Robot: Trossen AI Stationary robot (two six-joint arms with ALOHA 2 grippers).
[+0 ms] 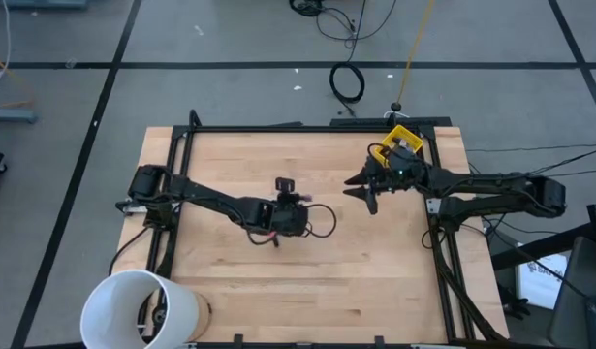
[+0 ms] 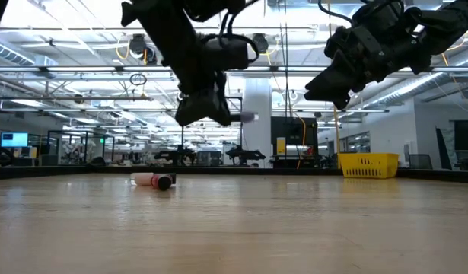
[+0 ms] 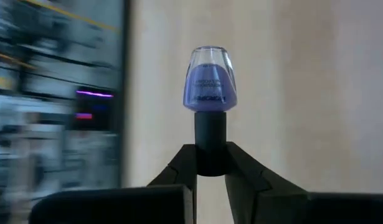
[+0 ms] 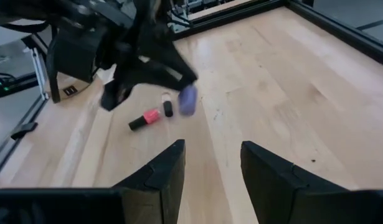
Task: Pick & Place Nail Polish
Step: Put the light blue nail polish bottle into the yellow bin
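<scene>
Left wrist view shows the left tool (image 3: 211,163) pinching only the dark cap of the small purple glass nail polish bottle (image 3: 209,79), so a swing toward the yellow plastic bin (image 1: 402,137) at 2 o'clock could twist it loose onto the wooden surface (image 1: 375,271); the right tool (image 4: 211,163) hangs spread.

- The left gripper (image 1: 312,207) sits over the middle of the light wooden table (image 1: 375,281), its dark arm stretching back to the table's left edge.
- A small pale-purple bottle of nail polish (image 1: 320,207) shows at its tip.
- Just beside the left gripper, on its near side, lies a small dark-capped bottle (image 1: 285,183).
- The right gripper (image 1: 360,190) hovers well apart from the left one; its two dark fingers stand spread.
- Behind the right gripper sits a yellow plastic bin (image 1: 404,137).
- A large white bucket (image 1: 138,308) stands near the left arm's base.
</scene>
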